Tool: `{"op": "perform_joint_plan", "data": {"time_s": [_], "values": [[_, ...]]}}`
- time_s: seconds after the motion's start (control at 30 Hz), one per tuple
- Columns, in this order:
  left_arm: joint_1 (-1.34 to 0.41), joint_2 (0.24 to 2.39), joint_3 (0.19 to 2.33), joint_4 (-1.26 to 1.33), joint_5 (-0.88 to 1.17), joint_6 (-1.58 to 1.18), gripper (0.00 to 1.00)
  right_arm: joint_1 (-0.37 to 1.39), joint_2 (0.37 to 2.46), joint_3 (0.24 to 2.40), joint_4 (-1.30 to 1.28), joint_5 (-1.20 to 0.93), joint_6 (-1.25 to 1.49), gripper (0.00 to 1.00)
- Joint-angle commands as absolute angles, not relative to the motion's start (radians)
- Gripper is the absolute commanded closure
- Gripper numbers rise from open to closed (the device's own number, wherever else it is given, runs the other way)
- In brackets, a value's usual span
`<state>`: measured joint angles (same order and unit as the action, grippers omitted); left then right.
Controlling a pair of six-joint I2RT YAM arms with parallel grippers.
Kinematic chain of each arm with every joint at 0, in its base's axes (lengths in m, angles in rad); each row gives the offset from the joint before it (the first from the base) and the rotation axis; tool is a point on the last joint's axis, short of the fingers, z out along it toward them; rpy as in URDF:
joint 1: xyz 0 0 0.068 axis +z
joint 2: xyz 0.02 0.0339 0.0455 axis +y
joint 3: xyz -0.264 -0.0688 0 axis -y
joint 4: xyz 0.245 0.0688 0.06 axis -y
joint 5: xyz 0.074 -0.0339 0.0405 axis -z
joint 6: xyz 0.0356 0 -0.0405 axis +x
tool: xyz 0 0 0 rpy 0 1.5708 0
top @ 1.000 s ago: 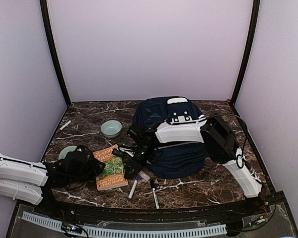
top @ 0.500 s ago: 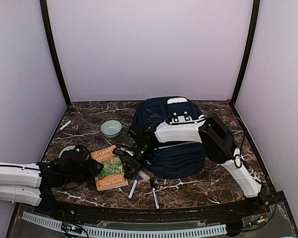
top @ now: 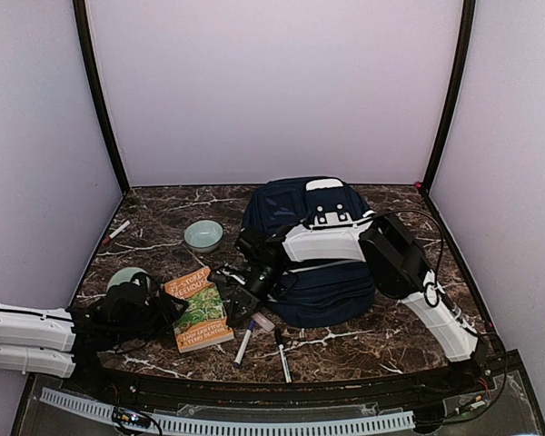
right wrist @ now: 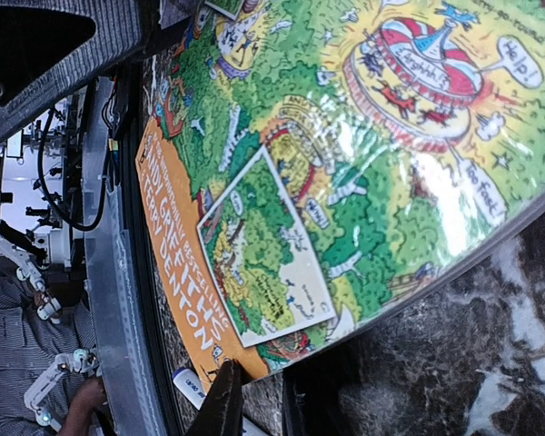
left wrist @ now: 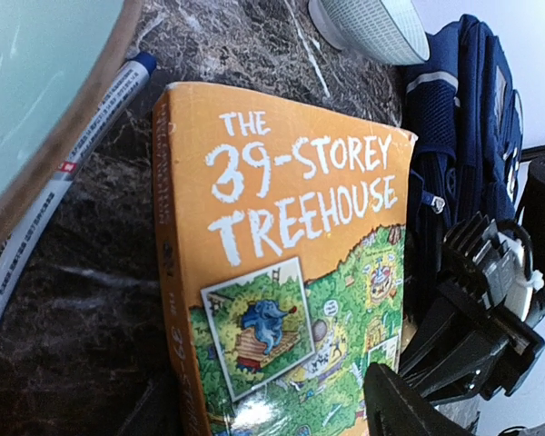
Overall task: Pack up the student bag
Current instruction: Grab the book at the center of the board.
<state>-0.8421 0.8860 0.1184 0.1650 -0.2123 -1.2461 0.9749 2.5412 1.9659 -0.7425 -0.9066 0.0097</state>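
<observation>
Lying toward back right of dark marble table [top: 372, 341]: large navy-blue fabric backpack [top: 331, 298], white-striped. Just left of it, orange paperback book [top: 198, 311] flat on marble, near corner pinched by right gripper [top: 239, 307]. Beside book's left edge, left gripper [top: 163, 307], finger spread unclear.

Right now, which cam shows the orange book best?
Left wrist: the book takes up the middle of the frame, with its spine and title, The 39-Storey Treehouse, readable. Right wrist sees the book very close, only the lower cover art and author strip. Top external shows the whole book, small, beside the student bag.
</observation>
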Motion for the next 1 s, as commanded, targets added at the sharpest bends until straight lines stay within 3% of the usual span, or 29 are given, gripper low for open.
{"op": "perform_joint_plan", "data": {"time_s": [0.0,0.3,0.47,0.6,0.73,0.97], "values": [[-0.84,0.96,0.051,0.443,-0.034,-1.304,0.28,1.019,2.807,1.876,-0.671,-0.425,-0.012,0.86],[-0.833,1.253,0.095,0.912,0.192,-1.214,0.37,1.019,2.832,1.893,-0.676,-0.419,-0.021,0.87],[-0.834,1.37,0.122,1.038,0.271,-1.232,0.49,1.019,2.829,1.893,-0.676,-0.41,-0.026,0.87],[-0.834,1.363,0.14,1.026,0.298,-1.231,0.5,1.017,2.826,1.894,-0.675,-0.409,-0.028,0.87],[-0.834,1.322,0.194,0.917,0.379,-1.208,0.41,1.016,2.827,1.896,-0.676,-0.415,-0.028,0.86],[-0.835,1.184,0.242,0.657,0.458,-1.19,0.44,1.011,2.819,1.892,-0.675,-0.414,-0.025,0.86]]}}
